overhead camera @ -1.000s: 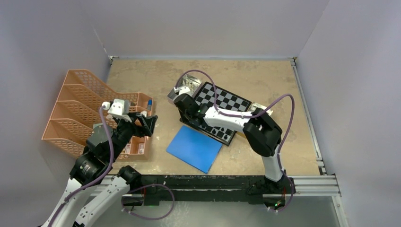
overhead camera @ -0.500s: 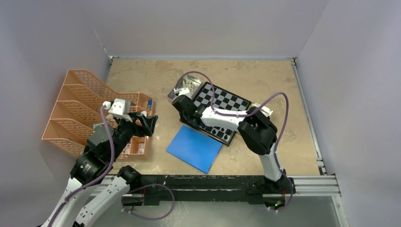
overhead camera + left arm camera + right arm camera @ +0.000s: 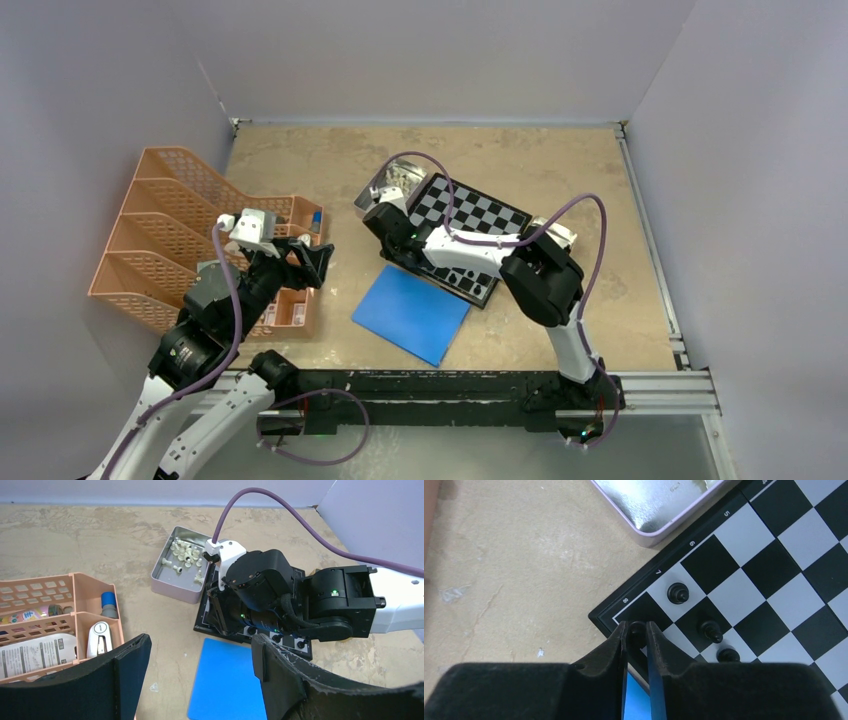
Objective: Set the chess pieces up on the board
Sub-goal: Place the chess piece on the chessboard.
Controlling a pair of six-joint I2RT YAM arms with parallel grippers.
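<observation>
Early on; right gripper point(image 3: 636, 626) pinching a black piece point(image 3: 638, 633) at the corner square of the board point(image 3: 749, 587); beside a few set black pieces point(image 3: 678, 593); cream pieces point(image 3: 186, 555) left in the tin point(image 3: 165, 582); left gripper point(image 3: 197, 652) gaping, empty.

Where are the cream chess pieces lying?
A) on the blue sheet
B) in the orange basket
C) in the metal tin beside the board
C: the left wrist view shows the cream pieces heaped in the metal tin next to the board.

right end effector point(image 3: 637, 628) and its arm point(image 3: 470, 255) shifted left
</observation>
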